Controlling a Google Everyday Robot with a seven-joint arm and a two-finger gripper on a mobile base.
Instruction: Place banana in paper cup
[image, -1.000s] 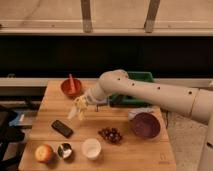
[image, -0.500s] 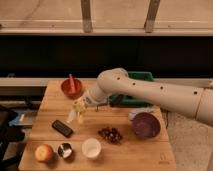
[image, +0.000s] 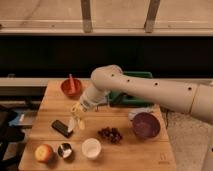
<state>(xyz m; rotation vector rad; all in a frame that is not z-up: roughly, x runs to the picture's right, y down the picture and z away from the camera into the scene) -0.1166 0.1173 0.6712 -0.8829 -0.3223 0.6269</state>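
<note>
My gripper (image: 80, 109) hangs over the left middle of the wooden table (image: 120, 156), at the end of the white arm that reaches in from the right. It is shut on the banana (image: 76, 121), whose pale yellow peel strips dangle below it, well above the tabletop. The paper cup (image: 91, 148), small, white and upright, stands near the front edge, a little to the right of the banana and closer to the camera.
A black flat object (image: 62, 128) lies just left of the banana. An apple (image: 43, 152) and a shiny metal cup (image: 64, 150) stand left of the paper cup. Dark grapes (image: 110, 134), a purple bowl (image: 146, 125), a red bowl (image: 72, 87) and a green bin (image: 134, 96) also occupy the table.
The gripper with the banana has shifted slightly up and toward the table's front. Everything else on the table has stayed in place.
</note>
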